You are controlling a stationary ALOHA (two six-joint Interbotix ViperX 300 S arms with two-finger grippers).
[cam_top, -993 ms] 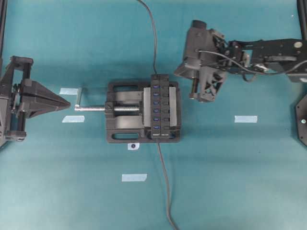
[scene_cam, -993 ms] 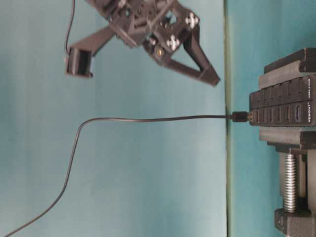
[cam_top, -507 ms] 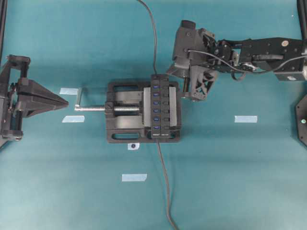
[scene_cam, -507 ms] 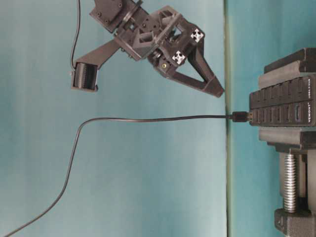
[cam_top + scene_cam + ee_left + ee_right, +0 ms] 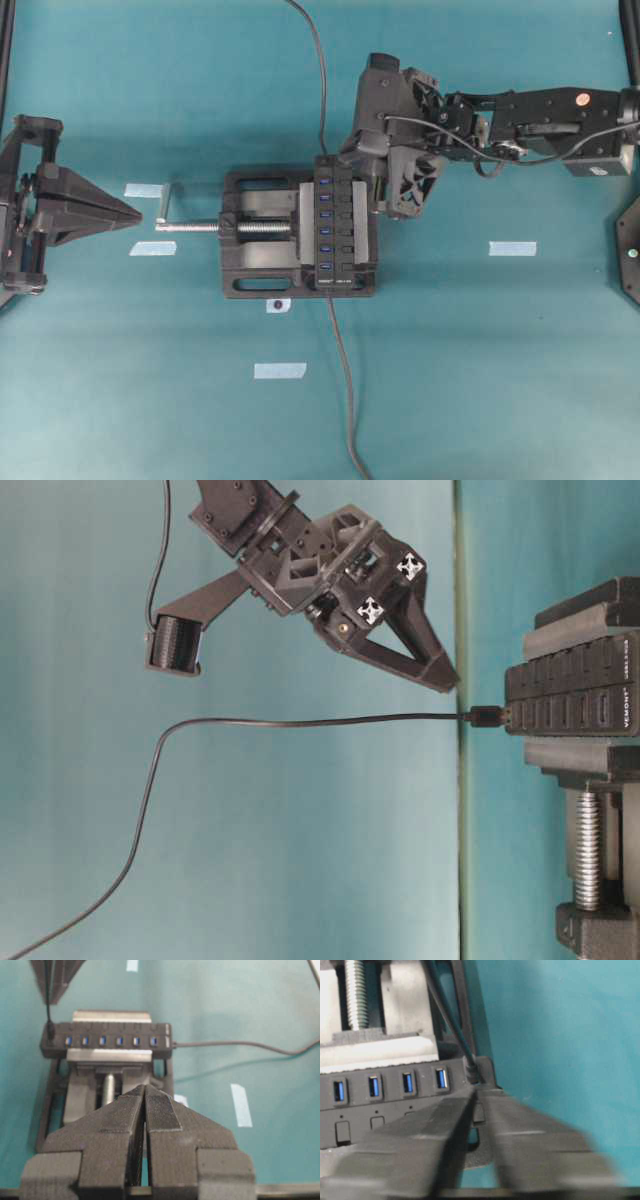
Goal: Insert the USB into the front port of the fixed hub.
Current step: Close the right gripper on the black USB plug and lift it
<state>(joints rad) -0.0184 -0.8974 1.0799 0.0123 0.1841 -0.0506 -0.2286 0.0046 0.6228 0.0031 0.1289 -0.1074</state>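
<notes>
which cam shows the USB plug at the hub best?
Table-level: the USB plug is seen side-on, unobstructed, at the fixed hub's end. Right wrist shows it close, just beyond the right gripper's fingertips. Overhead and left wrist show it tiny.

A teal bench carries a black vise near its middle, its silver screw handle pointing left. Four pale strips of tape lie flat around it, and a small dark dot marker sits just below. A thin black cable trails across the surface toward the lower edge.
</notes>
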